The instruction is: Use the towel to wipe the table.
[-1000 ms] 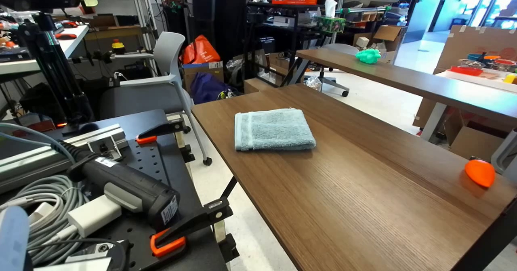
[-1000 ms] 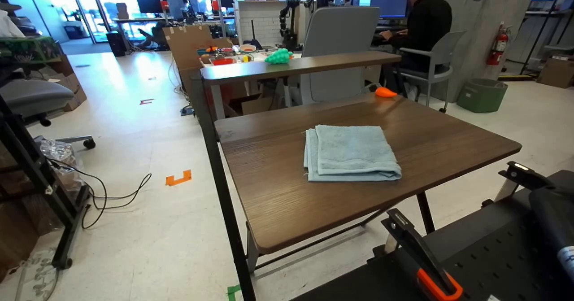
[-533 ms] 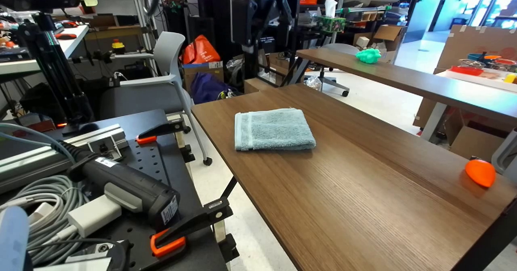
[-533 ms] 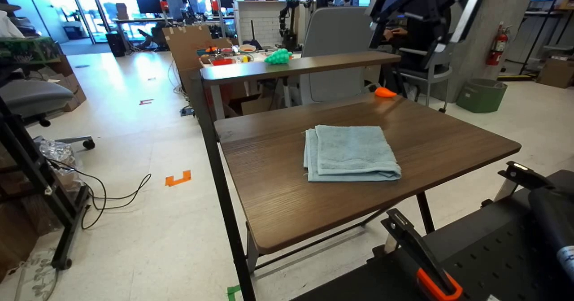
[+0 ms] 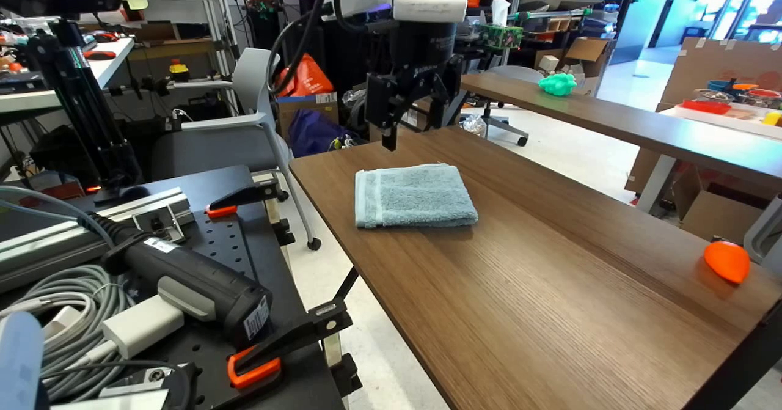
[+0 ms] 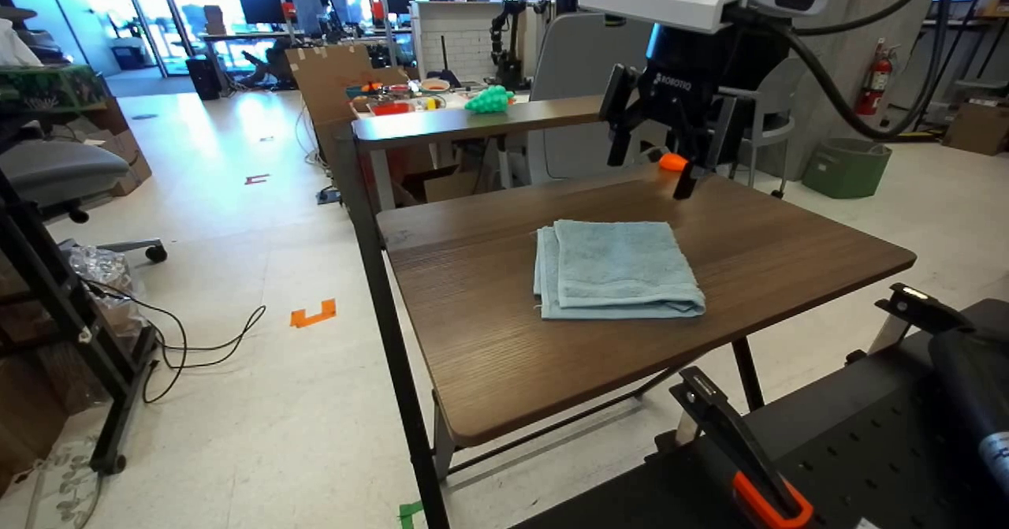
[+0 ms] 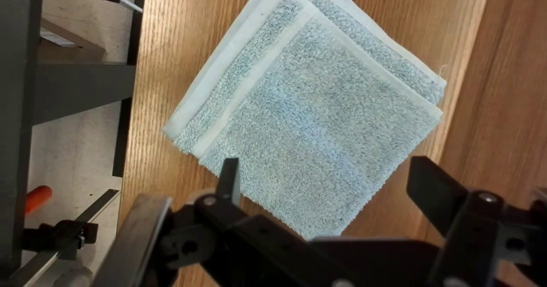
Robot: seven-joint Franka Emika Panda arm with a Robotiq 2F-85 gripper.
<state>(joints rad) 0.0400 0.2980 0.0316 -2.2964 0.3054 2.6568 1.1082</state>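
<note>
A light blue-green towel [image 5: 415, 196] lies folded flat on the brown wooden table [image 5: 550, 288]. It also shows in an exterior view [image 6: 623, 265] and in the wrist view [image 7: 316, 94]. My gripper [image 5: 413, 130] points down with its fingers spread wide, empty, above the table near the towel. In an exterior view the gripper [image 6: 650, 173] hangs clear of the towel, beyond it. In the wrist view the open fingers [image 7: 325, 167] frame one corner of the towel from above, with nothing between them but air.
An orange object [image 5: 727, 261] lies at the table's far end. A green lumpy object [image 5: 556, 84] sits on a raised wooden shelf [image 5: 623, 120]. A black workbench [image 5: 232, 239] with clamps and a handheld tool [image 5: 189, 281] stands beside the table, across a gap.
The arm comes into view from above and moves down toward the table near the towel, with the gripper open. The towel stays where it was.
</note>
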